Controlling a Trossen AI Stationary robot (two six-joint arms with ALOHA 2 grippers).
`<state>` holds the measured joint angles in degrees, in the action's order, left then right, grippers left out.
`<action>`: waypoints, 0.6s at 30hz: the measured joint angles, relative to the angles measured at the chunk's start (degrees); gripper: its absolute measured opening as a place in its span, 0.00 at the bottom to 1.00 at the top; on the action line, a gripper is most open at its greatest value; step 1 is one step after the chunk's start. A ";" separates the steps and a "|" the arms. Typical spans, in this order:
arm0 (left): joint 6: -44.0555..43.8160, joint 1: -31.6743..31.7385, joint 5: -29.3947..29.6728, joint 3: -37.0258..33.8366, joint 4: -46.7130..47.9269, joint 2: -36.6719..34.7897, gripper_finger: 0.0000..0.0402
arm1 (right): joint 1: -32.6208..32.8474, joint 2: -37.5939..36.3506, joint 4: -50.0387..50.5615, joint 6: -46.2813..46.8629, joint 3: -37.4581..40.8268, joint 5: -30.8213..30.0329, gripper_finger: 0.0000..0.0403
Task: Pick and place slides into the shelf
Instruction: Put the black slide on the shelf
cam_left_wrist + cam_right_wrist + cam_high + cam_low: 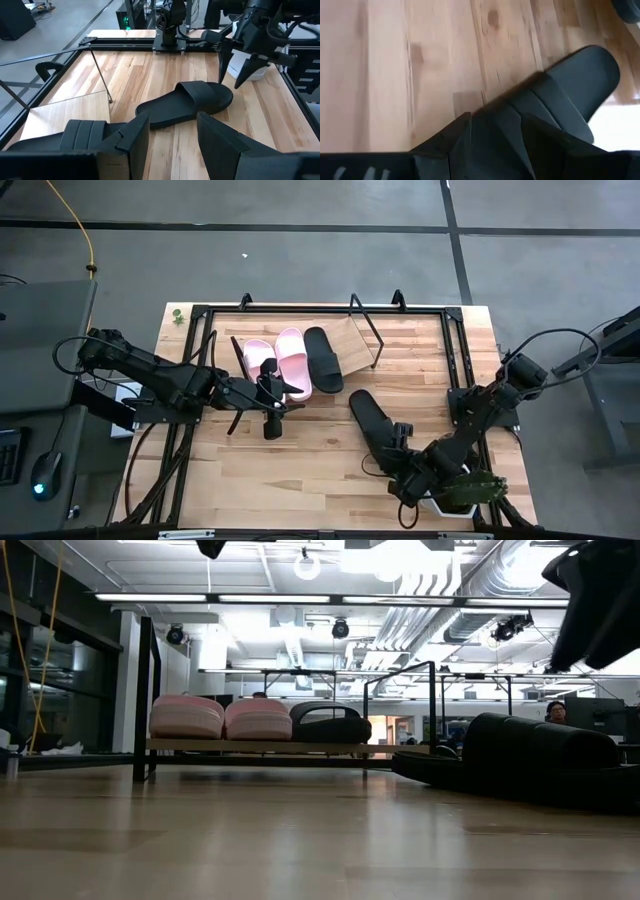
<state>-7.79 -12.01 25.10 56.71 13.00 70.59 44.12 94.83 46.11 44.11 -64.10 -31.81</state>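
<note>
1. On the counter [300, 470], a tilted wooden shelf [355, 340] on a wire frame sits near the far edge.
2. Three slides already rest on the shelf side by side: two pink slides [275, 365] on the left and one black slide [322, 358] next to them. The shelf's right part is bare.
3. The last slide [372, 422], black, lies flat on the counter, near the shelf's front and to the right of centre.
4. The right gripper [403, 462] hangs over the near end of this slide. Its wrist view shows the two fingers [457, 137] spread apart just above the slide's strap, gripping nothing.
5. The left gripper [272, 408] waits in front of the pink slides, its fingers [135, 137] also parted and empty.
6. Judged step: the fourth and final pick, with the right arm about to grasp.
7. The next move likely calls for lowering the right fingers around the strap or sole edge, closing firmly, then lifting the slide and setting it on the bare part of the shelf beside the black one.
</note>
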 joint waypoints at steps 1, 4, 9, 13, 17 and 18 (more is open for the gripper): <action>0.00 0.00 0.01 0.00 0.01 0.00 0.37 | 0.00 -0.01 -0.58 0.74 0.00 -0.41 0.40; 0.00 0.00 0.01 0.00 0.02 0.00 0.37 | -0.23 -0.01 -1.19 1.93 0.00 -0.95 0.40; 0.00 0.00 -0.01 0.00 0.04 0.00 0.37 | -0.67 -0.01 -0.28 2.33 0.00 -0.79 0.40; 0.00 0.00 0.00 0.00 0.04 0.00 0.37 | -0.74 -0.01 -0.19 0.91 0.00 -0.61 0.40; 0.00 0.00 -0.01 0.00 0.04 0.00 0.37 | -0.59 -0.03 -0.56 -0.97 0.00 3.66 0.40; -0.01 0.00 0.00 0.00 0.04 0.00 0.37 | -0.59 -0.03 -1.08 -1.05 0.00 5.21 0.40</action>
<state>-7.80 -12.01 25.09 56.71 13.04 70.59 43.53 94.80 45.04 43.06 -64.10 -26.59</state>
